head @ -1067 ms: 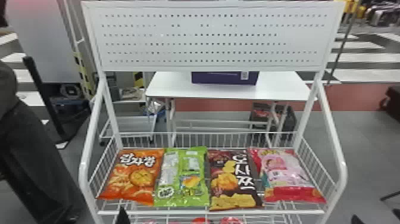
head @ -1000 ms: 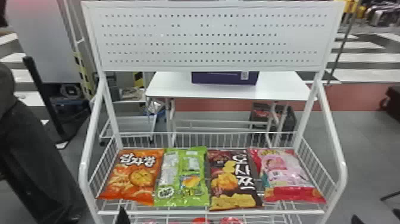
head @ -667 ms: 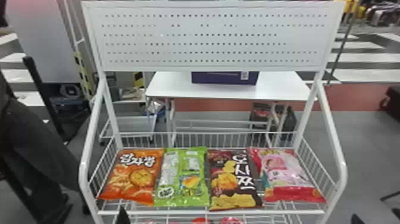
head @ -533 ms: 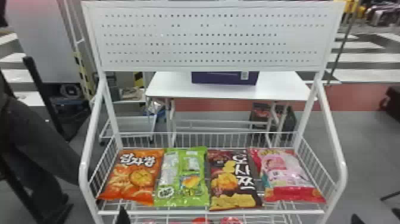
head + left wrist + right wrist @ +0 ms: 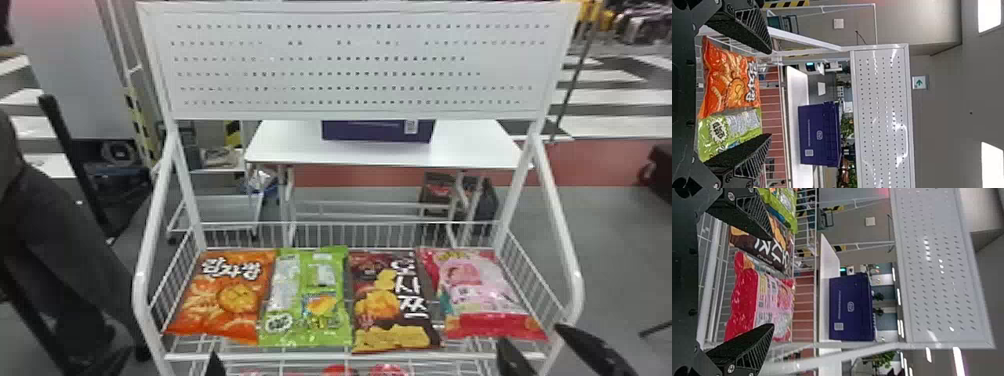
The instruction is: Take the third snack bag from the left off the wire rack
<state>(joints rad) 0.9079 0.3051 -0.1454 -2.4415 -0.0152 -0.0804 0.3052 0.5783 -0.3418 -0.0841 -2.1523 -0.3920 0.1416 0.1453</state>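
Four snack bags lie side by side on the white wire rack [image 5: 144, 295]: an orange bag [image 5: 222, 297], a green bag [image 5: 307, 297], a dark brown bag [image 5: 392, 305] third from the left, and a pink and red bag [image 5: 477, 297]. My right gripper [image 5: 547, 357] is open, low at the rack's front right corner, in front of the pink bag [image 5: 760, 301] and the dark bag [image 5: 768, 246]. My left gripper [image 5: 767, 93] is open in front of the orange bag [image 5: 727, 82] and green bag [image 5: 727, 131], with nothing between its fingers; one fingertip [image 5: 215, 366] pokes up below the shelf.
A perforated white back panel [image 5: 350, 60] rises above the shelf. Behind the rack stands a white table [image 5: 385, 150] carrying a dark blue box [image 5: 377, 130]. Red items [image 5: 385, 371] peek from a lower shelf. Raised wire walls [image 5: 530, 285] ring the shelf.
My right gripper has risen into the head view at the bottom right. The bags and the left fingertip have not moved.
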